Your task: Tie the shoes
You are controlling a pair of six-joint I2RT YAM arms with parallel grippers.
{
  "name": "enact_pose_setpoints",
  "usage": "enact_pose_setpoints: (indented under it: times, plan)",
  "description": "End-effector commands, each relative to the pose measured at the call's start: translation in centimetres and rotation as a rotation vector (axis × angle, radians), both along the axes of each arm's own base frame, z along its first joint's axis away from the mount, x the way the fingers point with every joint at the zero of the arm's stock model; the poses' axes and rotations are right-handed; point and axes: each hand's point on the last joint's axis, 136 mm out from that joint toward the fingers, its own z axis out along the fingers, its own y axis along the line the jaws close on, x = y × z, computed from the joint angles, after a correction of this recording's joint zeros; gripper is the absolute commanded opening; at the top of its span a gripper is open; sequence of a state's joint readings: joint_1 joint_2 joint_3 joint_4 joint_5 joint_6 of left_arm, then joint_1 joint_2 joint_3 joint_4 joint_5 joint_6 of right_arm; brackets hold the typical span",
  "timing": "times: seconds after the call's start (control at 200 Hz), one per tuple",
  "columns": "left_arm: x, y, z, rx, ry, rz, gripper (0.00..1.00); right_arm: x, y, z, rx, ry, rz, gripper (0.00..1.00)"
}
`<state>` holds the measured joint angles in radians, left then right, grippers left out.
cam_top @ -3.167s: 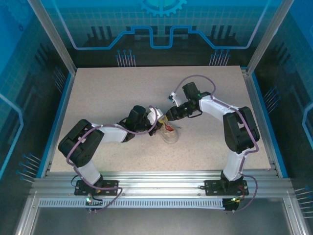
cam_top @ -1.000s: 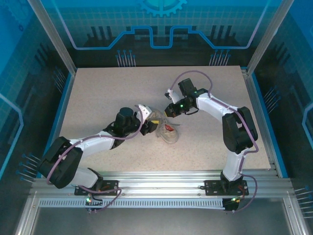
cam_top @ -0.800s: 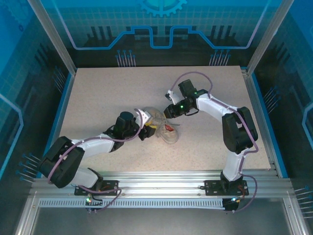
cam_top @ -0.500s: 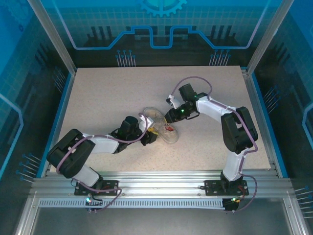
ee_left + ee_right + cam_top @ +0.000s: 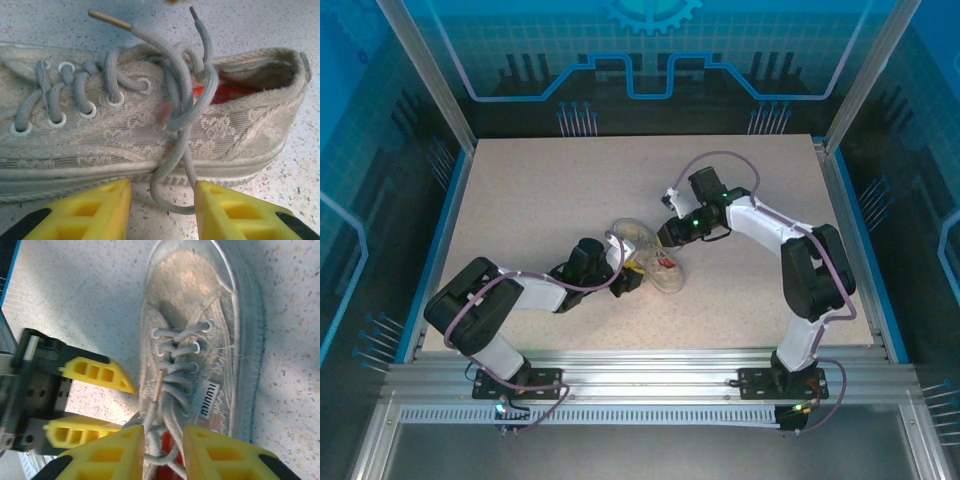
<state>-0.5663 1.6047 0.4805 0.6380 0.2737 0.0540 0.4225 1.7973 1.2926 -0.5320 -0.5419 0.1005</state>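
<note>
Speckled beige table (image 5: 550,190) inside a blue-walled, aluminium-framed cell

The table is pale and flecked, a stone-like pattern seen close in both wrist views, with a blue strip (image 5: 438,250) along its left and right edges. Behind it stands a translucent blue back panel (image 5: 740,50) printed with a fine grid, a gear emblem (image 5: 652,12) at top centre and a bright outlined band (lighter than the rest). Slanted aluminium posts (image 5: 428,72) rise at the far corners, the side panels (image 5: 360,180) carry the same blue tint, and slotted aluminium rails (image 5: 650,368) cross the near edge. The light is even — shadows stay soft.
</note>
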Motion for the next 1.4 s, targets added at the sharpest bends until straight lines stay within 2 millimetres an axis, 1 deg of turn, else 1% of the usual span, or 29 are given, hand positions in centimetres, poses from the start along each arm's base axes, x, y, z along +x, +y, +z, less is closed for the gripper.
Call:
enact_pose_setpoints:
  times: [0.0,0.17,0.36,0.61,0.871,0.971,1.071,1.206,1.296,1.341,1.391]
  plan:
    - [0.6,-0.8,0.4,-0.009,-0.023,-0.017,0.37,-1.1,0.0,0.7,0.012,0.023,0.007,0.25]
    - [0.9,-1.0,0.3,-0.01,-0.025,-0.019,0.37,-2.3,0.8,-0.1,0.02,0.054,0.048,0.24]
    - [1.0,-1.3,0.1,-0.012,-0.02,-0.027,0.36,-2.8,1.2,-1.0,0.009,0.075,0.079,0.24]
    - [1.1,-1.5,-0.1,-0.013,-0.014,-0.033,0.35,-2.8,0.8,-2.2,-0.03,0.078,0.082,0.25]
    - [1.2,-1.6,-0.2,-0.013,-0.013,-0.035,0.35,-2.5,0.4,-2.3,-0.06,0.054,0.072,0.29]
    - [1.2,-1.6,-0.1,-0.014,-0.013,-0.036,0.35,-2.2,0.3,-2.4,-0.073,0.041,0.069,0.29]
    - [1.2,-1.6,0.0,-0.015,-0.014,-0.036,0.35,-2.4,0.3,-2.7,-0.089,0.048,0.082,0.28]
    - [1.2,-1.6,0.0,-0.016,-0.016,-0.036,0.35,-2.9,0.6,-3.2,-0.085,0.064,0.098,0.25]
    - [1.2,-1.7,0.1,-0.018,-0.027,-0.043,0.36,-2.9,0.9,-3.0,-0.073,0.064,0.103,0.22]
    - [1.1,-1.7,0.2,-0.02,-0.044,-0.05,0.36,-2.9,1.1,-2.8,-0.063,0.061,0.104,0.18]
    - [1.0,-1.7,0.4,-0.022,-0.065,-0.059,0.37,-2.9,1.2,-2.4,-0.05,0.053,0.103,0.11]
